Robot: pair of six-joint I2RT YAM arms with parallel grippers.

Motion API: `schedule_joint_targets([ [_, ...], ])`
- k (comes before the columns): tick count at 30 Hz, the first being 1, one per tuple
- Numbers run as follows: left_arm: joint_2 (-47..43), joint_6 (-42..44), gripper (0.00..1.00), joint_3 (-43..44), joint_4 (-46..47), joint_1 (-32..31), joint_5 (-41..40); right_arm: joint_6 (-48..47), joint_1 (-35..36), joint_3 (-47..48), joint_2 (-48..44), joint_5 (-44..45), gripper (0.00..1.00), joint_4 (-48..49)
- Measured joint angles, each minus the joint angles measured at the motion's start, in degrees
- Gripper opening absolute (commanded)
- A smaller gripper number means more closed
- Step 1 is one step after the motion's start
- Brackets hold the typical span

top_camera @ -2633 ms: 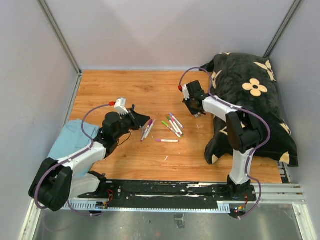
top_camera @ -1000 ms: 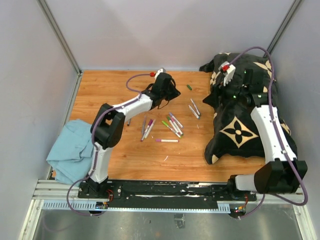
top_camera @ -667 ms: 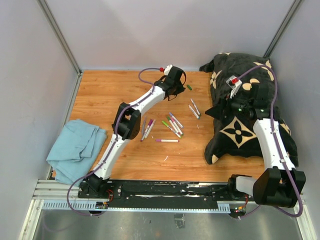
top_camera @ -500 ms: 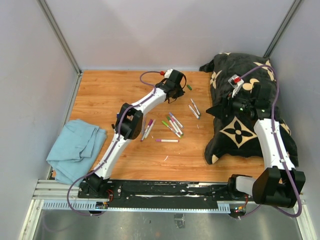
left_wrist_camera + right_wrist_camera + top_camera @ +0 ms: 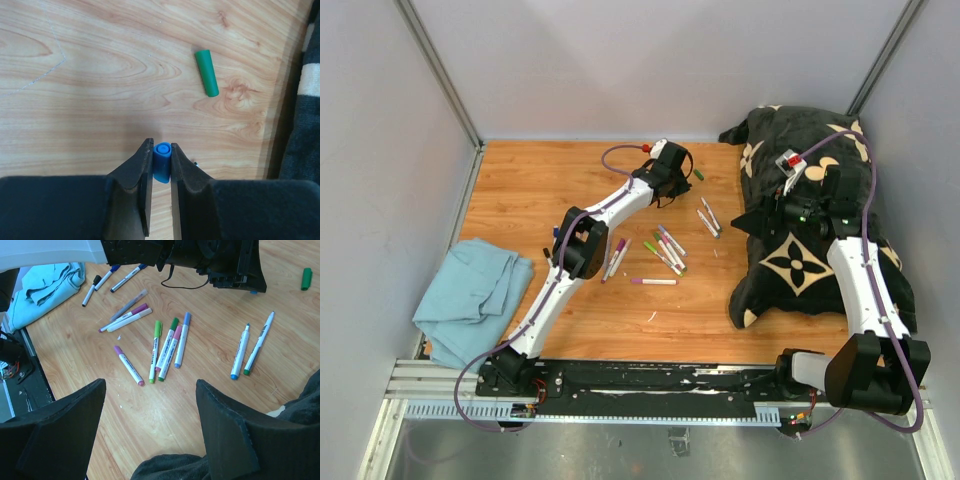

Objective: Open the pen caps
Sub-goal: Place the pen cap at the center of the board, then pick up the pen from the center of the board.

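Observation:
My left gripper [image 5: 161, 147] is shut on a small blue pen cap [image 5: 161, 162], held low over the wooden table [image 5: 100, 75]. A loose green pen cap [image 5: 206, 72] lies just ahead and to the right of it. From above, the left gripper [image 5: 672, 172] reaches to the far middle, beside that green cap [image 5: 698, 175]. Two uncapped pens [image 5: 252, 347] with blue and green tips lie near it. Several capped pens [image 5: 167, 345] lie in a group mid-table. My right gripper [image 5: 150, 385] stands open with nothing in it, raised over the pillow's edge [image 5: 765, 210].
A black floral pillow [image 5: 820, 220] fills the right side of the table. A light blue cloth [image 5: 470, 295] lies at the left edge, with a few more pens [image 5: 107, 277] near it. Grey walls close in the table on three sides.
The left arm has stretched from the near left out to the far middle, stopping beside the green cap. The right arm has drawn back from the pens to above the pillow.

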Motion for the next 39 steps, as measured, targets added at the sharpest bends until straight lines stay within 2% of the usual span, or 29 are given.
schedule_joint_targets([
  [8, 0.9, -0.3, 0.37, 0.0, 0.3, 0.4, 0.9, 0.0, 0.0, -0.1, 0.8, -0.5, 0.78, 0.0],
  [15, 0.0, 0.1, 0.42, -0.5, 0.2, 1.0, 1.3, 0.0, 0.0, -0.1, 2.1, -1.3, 0.79, 0.0],
  [20, -6.5, 2.0, 0.45, -6.3, 0.0, 1.6, 1.8, -0.6, 0.0, -0.5, 2.4, -2.5, 0.92, 0.0],
  [22, -12.0, 3.7, 0.47, -11.7, 1.1, 1.8, 2.8, -1.4, 0.0, -0.8, 2.4, -3.3, 0.99, 0.0],
  [24, -20.2, 6.3, 0.52, -20.2, 4.4, 1.9, 4.7, -2.1, 0.2, -1.1, 2.4, -3.8, 0.98, 0.0],
  [27, -34.6, 10.3, 0.67, -36.2, 12.5, 1.8, 9.5, -3.8, 1.3, -2.6, 1.3, -3.6, 0.98, 1.1],
  [29, -47.3, 12.7, 0.79, -51.4, 21.3, 1.8, 13.8, -4.3, 2.1, -5.2, -0.3, -3.5, 0.98, 3.1],
  [33, -67.7, 15.0, 0.99, -75.6, 36.6, 1.8, 20.4, -5.0, 2.9, -12.2, -3.6, -5.3, 0.99, 9.3],
  [36, -80.8, 15.2, 0.99, -91.3, 45.5, 2.5, 23.9, -7.9, 3.8, -13.4, -3.1, -5.6, 1.00, 10.2],
  [39, -89.8, 15.0, 0.99, -102.2, 49.8, 4.9, 28.1, -13.2, 6.7, -12.6, -1.9, -3.3, 0.99, 8.5],
])
